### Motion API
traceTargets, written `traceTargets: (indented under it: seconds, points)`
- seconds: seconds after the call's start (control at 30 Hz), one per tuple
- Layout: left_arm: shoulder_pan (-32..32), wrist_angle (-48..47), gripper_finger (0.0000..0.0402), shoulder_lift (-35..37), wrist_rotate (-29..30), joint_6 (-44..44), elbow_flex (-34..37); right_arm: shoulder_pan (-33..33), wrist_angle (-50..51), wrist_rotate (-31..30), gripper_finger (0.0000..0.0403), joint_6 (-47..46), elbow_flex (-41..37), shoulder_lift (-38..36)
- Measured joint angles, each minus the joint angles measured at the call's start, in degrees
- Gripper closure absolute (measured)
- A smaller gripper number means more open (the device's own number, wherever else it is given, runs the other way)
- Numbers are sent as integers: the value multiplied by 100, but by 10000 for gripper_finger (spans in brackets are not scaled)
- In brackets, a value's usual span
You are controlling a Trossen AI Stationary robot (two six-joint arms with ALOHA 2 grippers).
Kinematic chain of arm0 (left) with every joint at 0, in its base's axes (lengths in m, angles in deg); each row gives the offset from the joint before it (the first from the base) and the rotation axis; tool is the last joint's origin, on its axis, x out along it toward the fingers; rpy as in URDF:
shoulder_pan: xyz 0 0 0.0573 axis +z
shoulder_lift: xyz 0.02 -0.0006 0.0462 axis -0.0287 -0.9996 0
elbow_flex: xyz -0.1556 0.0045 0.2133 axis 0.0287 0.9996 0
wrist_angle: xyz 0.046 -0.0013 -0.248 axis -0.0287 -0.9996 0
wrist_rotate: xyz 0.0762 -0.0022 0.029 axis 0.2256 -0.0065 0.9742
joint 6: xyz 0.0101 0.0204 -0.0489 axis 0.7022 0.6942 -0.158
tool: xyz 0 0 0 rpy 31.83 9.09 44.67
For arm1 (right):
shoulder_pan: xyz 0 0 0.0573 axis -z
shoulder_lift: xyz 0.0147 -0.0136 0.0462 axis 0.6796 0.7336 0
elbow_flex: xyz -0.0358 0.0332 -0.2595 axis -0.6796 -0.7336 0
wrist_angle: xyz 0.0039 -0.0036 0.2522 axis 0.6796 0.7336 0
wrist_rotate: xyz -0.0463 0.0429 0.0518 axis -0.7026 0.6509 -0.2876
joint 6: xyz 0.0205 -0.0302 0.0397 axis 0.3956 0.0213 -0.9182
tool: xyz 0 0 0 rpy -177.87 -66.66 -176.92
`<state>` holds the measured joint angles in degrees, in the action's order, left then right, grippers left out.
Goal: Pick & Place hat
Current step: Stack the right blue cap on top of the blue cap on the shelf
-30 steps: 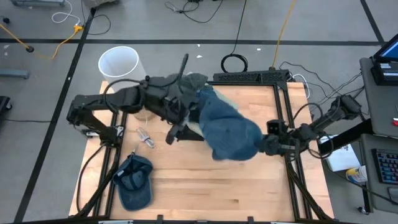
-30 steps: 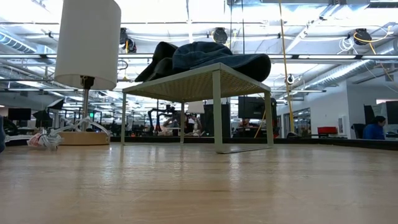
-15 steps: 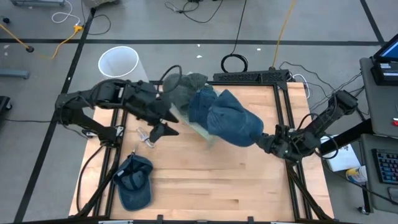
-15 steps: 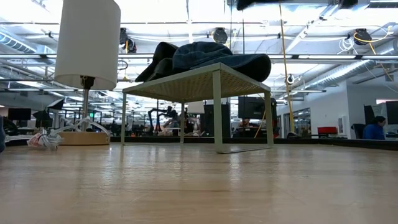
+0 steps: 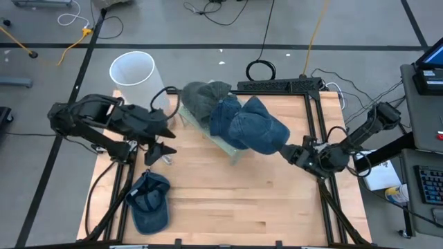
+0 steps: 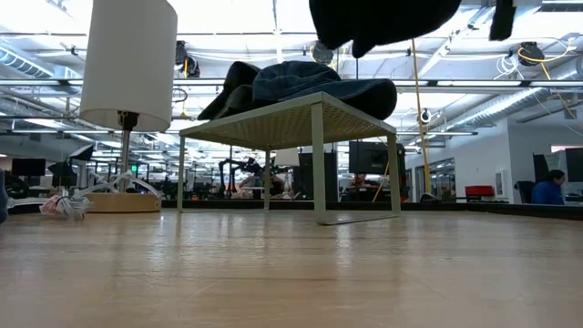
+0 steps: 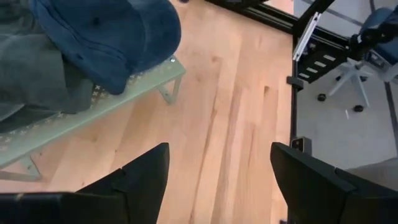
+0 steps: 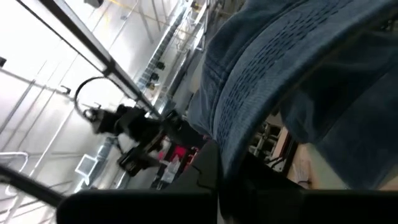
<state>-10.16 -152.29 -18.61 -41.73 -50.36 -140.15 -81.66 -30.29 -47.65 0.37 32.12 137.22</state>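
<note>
Rack: a pale perforated rack (image 5: 232,149) stands on the wooden table (image 5: 263,207), near the far edge and toward the middle
Hats on the rack: a grey hat (image 5: 201,97) lies at the far left end, a blue denim hat (image 5: 252,128) sits beside it and overlaps it, spreading toward the right end
Hat on the table: a second blue cap (image 5: 149,200) lies flat near the table's left front corner, well apart from the rack, brim pointing toward the front edge
Left gripper: the left gripper (image 5: 160,142) hangs over the table's left edge, between the rack and the loose cap, fingers spread wide with nothing between them; in the left wrist view only bare wood shows between the two dark fingers (image 7: 143,177)
Right gripper: the right gripper (image 5: 294,153) is high in the air, well above the rack and to the right of its right end, jaws pressed together; blue denim fills the right wrist view, but I cannot tell whether any cloth is pinched
Key relation: the loose cap lies toward the front of the table from the left gripper, on the left arm's side, its long axis running roughly front to back; the right arm is far across the table
Judgement: if the loose cap is next, the left arm is the nearer one, and needs to swing frontward and drop over the crown
Lamp: a white-shaded lamp (image 5: 133,69) stands on the table at its far left corner
</note>
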Motion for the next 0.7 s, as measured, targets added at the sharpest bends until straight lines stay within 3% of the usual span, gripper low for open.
traceTargets:
  seconds: [0.3, 0.5, 0.7]
  points:
    - [-479, -113, 123, 217, 376, -254, 0, 1275, 432, 1005, 400, -866, 12, 29]
    - [-618, -157, 120, 214, 387, -246, 0, 2172, 764, 2041, 400, -1592, 369, 604]
    - [-632, -155, 124, 214, 387, -219, 0, 2556, 833, 2243, 400, -2344, 452, 1118]
